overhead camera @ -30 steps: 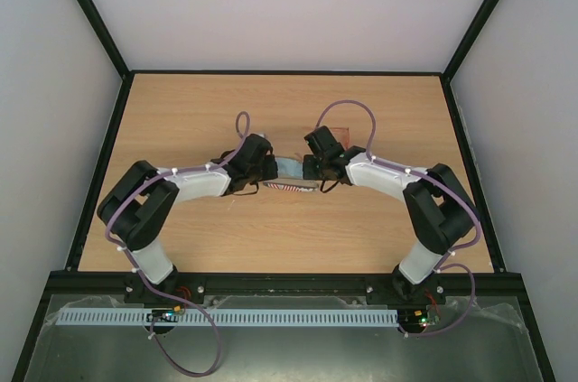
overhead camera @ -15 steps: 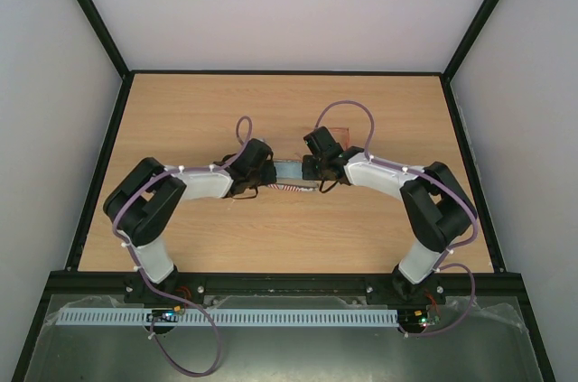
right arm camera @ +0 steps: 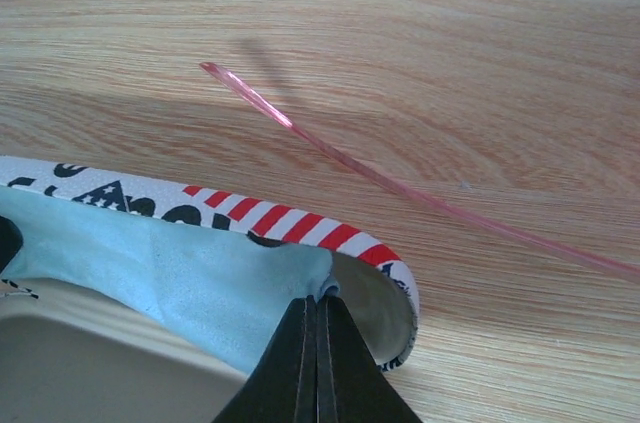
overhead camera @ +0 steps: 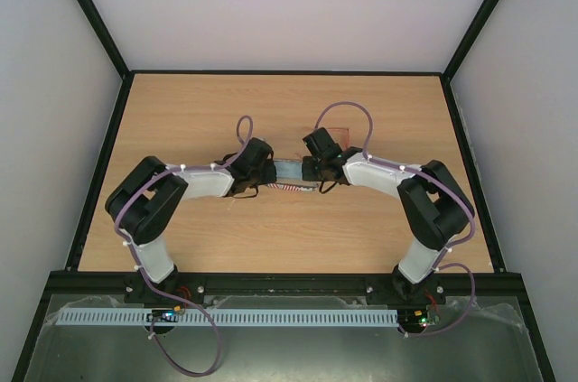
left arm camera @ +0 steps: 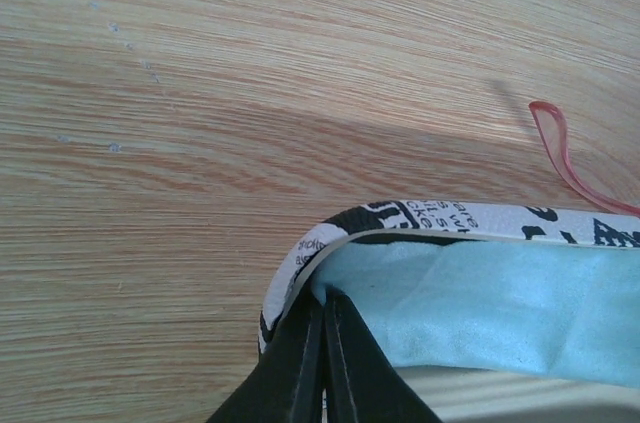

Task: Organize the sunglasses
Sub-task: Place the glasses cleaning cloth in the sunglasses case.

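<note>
The open flag-patterned case (overhead camera: 291,187) lies mid-table between my two grippers. The light blue cloth (overhead camera: 288,169) is stretched over its opening. My left gripper (overhead camera: 267,171) is shut on the cloth's left corner (left arm camera: 345,288), just inside the case rim (left arm camera: 420,215). My right gripper (overhead camera: 310,169) is shut on the cloth's right corner (right arm camera: 300,278), inside the red-striped end of the case (right arm camera: 300,225). The red wire sunglasses (overhead camera: 338,135) lie on the table just behind the case. One slim arm (right arm camera: 400,183) shows in the right wrist view and an arm tip (left arm camera: 556,141) in the left wrist view.
The wooden table (overhead camera: 199,111) has a black frame round it and grey walls on three sides. Both arm bases stand at the near edge, with purple cables looping over the wrists.
Both arms have shifted slightly, the left elbow moving right and the right wrist moving left. Both grippers stay shut on the cloth over the case.
</note>
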Controlling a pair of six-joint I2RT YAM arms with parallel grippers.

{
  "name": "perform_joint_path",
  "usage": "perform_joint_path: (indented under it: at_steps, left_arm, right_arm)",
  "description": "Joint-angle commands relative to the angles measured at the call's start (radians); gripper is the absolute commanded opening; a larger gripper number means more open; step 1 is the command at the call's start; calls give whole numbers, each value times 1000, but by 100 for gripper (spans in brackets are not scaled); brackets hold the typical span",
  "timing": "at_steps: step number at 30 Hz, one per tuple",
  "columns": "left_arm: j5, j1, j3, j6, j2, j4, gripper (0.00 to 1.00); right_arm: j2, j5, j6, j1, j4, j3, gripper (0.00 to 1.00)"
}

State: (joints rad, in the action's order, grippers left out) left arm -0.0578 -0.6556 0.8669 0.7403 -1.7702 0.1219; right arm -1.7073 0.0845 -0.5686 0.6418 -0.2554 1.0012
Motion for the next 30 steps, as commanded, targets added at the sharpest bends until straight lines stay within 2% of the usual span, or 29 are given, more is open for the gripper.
perform_joint_path:
  at_steps: [1,17,30]
  left_arm:
    - [-22,10,26,-14,-26,2,2]
    - [-18,19,48,-26,-42,-14,2]
    - [-17,20,31,-16,-21,-29,13]
  right_arm:
    - [-25,-38,-8,-4,10,15,1]
    - [-43,-35,-13,-4,7,33,1]
    - [-40,-40,-19,-4,-2,53,4]
